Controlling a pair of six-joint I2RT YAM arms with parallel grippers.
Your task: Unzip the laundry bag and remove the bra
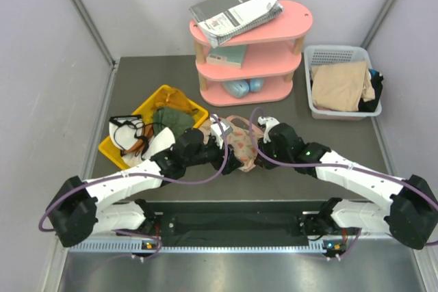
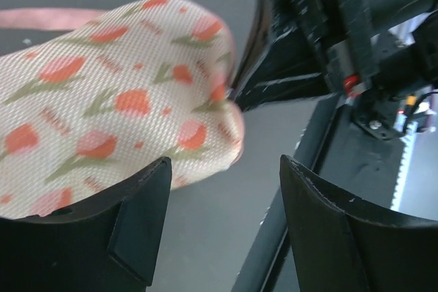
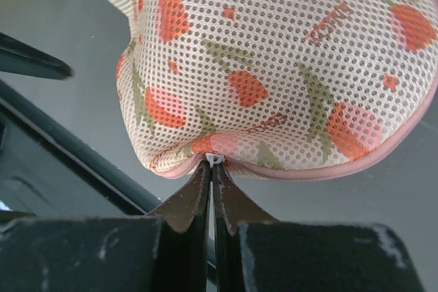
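Right wrist: right gripper [image 3: 211, 172] jaws pinched shut on the small white zipper pull [image 3: 214, 159] at the pink trim of the oval cream-pink fruit-print mesh laundry bag [image 3: 274, 66]. Left gripper [image 2: 226, 169] jaws apart, nothing between them, bag just beside 1 finger. Top view: bag mid-way across the dark grey table [image 1: 137, 76], between both grippers.

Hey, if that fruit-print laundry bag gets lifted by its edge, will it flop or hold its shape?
Probably holds its dome: the laundry bag looks rounded though the right hand pinches only its pink edge. Likely light, since it is open mesh. A push would probably slide or dent it.
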